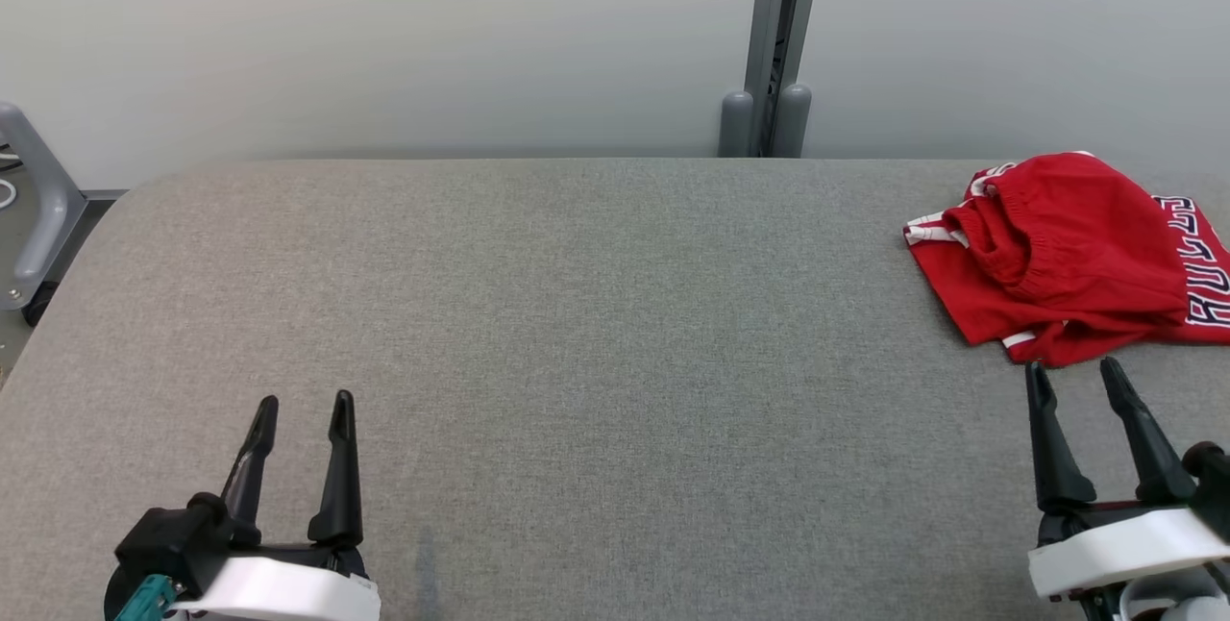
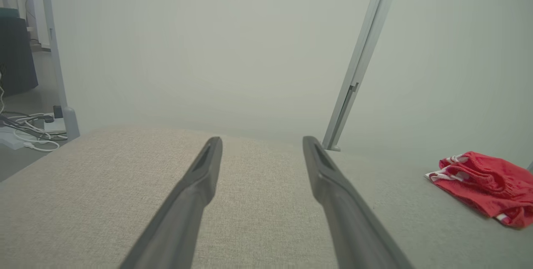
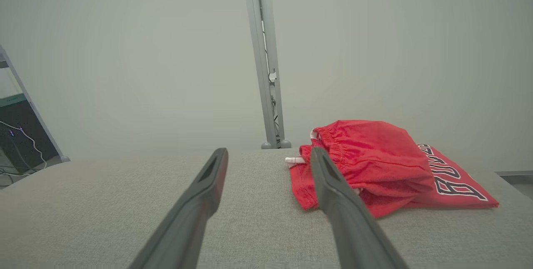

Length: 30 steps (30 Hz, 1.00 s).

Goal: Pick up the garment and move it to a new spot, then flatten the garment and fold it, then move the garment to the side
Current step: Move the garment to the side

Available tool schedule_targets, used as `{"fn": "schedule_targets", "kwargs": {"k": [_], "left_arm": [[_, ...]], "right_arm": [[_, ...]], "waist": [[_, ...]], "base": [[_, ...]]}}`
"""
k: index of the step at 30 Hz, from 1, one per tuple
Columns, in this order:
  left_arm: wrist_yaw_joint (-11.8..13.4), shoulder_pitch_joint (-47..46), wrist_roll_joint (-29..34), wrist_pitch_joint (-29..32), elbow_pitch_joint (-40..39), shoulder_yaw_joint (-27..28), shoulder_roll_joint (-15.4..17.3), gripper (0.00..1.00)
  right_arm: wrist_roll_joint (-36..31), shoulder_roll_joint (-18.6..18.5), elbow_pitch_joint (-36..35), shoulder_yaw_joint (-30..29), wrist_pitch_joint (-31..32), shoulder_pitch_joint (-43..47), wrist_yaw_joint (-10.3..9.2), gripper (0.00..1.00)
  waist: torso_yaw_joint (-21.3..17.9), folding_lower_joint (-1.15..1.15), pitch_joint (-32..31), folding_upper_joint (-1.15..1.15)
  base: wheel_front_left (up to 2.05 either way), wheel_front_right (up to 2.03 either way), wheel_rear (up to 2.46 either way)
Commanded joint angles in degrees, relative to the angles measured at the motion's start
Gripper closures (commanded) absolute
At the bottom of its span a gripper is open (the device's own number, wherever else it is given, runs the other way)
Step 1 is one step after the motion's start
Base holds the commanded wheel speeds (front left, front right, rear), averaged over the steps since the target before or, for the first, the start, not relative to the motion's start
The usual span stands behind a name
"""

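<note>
Left gripper [image 1: 305,400] and right gripper [image 1: 1073,366], black tapered fingers [image 1: 338,482], white wrist cuffs [image 1: 283,592], teal connector [image 1: 144,596]

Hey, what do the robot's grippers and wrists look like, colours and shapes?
The left gripper and right gripper each have two long black fingers tapering to narrow tips, with a recessed slot near each tip. They rise from a black mount on a smooth white wrist shell. A small teal part shows at the left wrist.

Lettering on garment [image 3: 374,165]: dark block capitals with white outline; "BU" was legible in the right wrist view, and the remaining letters were too foreshortened to read.
Other text: none was legible.
</note>
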Motion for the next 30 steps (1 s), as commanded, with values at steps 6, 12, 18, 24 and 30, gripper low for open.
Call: {"fn": "schedule_targets", "kwargs": {"k": [6, 12, 18, 24, 30], "left_arm": [[-2.2, -1.6, 4.7, -0.1, 3.0, 0.9, -0.9, 0.00], [-3.1, -2.3, 6.4, -0.1, 4.7, 1.9, -1.9, 0.00], [-3.8, -2.7, 7.4, -0.1, 5.8, 2.5, -2.3, 0.00], [-4.2, -3.1, 7.7, 0.0, 6.5, 3.0, -2.6, 0.00], [-4.6, -3.2, 7.9, 0.0, 6.8, 3.3, -2.8, 0.00]], "right_arm": [[-0.2, -0.3, -2.1, 1.6, -0.5, 1.1, 0.03, 0.00], [-0.2, 0.0, -3.0, 2.1, -0.5, 0.7, 0.03, 0.00], [-0.8, 0.3, -3.0, 1.4, -0.5, 0.6, 0.03, 0.00], [-0.9, 0.6, -2.5, 1.3, -0.5, 0.3, 0.03, 0.00], [-0.9, 0.4, -2.2, 1.5, -0.5, 0.2, 0.03, 0.00]], "waist": [[-0.4, 0.00, 0.5, 0.00], [-0.7, 0.00, 0.5, 0.00], [-0.6, 0.00, 0.6, 0.00], [-0.5, 0.00, 0.6, 0.00], [-0.5, 0.00, 0.6, 0.00]], "base": [[0.00, 0.00, 0.00], [0.00, 0.00, 0.00], [0.00, 0.00, 0.00], [0.00, 0.00, 0.00], [0.00, 0.00, 0.00]]}}
